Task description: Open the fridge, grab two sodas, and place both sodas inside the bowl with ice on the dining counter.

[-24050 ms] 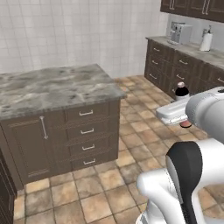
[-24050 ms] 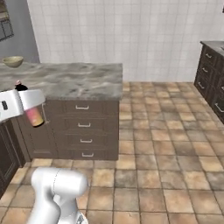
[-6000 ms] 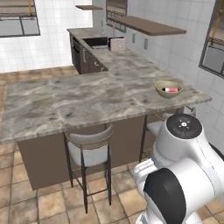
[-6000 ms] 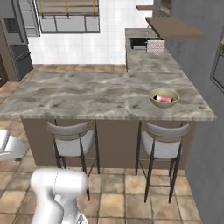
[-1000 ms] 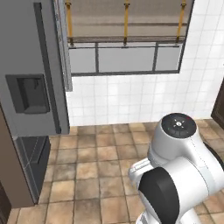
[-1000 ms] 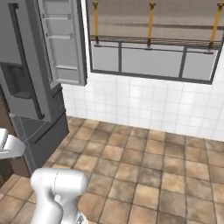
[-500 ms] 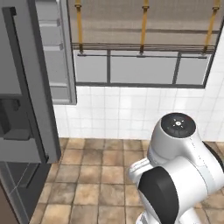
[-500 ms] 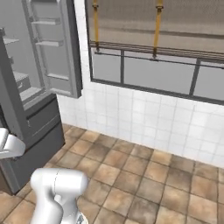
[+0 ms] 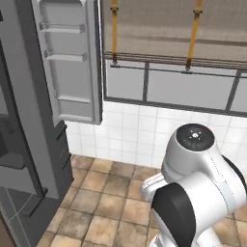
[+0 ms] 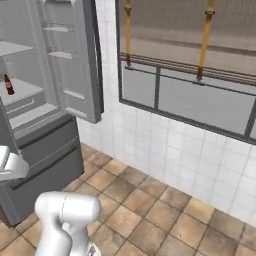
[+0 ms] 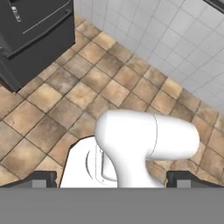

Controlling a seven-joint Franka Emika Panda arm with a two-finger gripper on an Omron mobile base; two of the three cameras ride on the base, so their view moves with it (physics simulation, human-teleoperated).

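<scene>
Fridge (image 10: 47,150) tall, grey, right door (image 9: 72,58) swung wide toward window (image 10: 200,95), door bins bare. One soda (image 10: 8,85) visible: dark bottle, red label, upright, long axis vertical, neck up, on white shelf inside fridge, left of open door. Lower drawers dark, flat-fronted, below that shelf. Gripper (image 11: 111,179) released, jaws wide, two dark fingertips (image 11: 41,178) well apart, holding nothing, aimed down at floor (image 11: 57,87) beside fridge base. Floor brown square tiles; wall white tiles right of fridge.
</scene>
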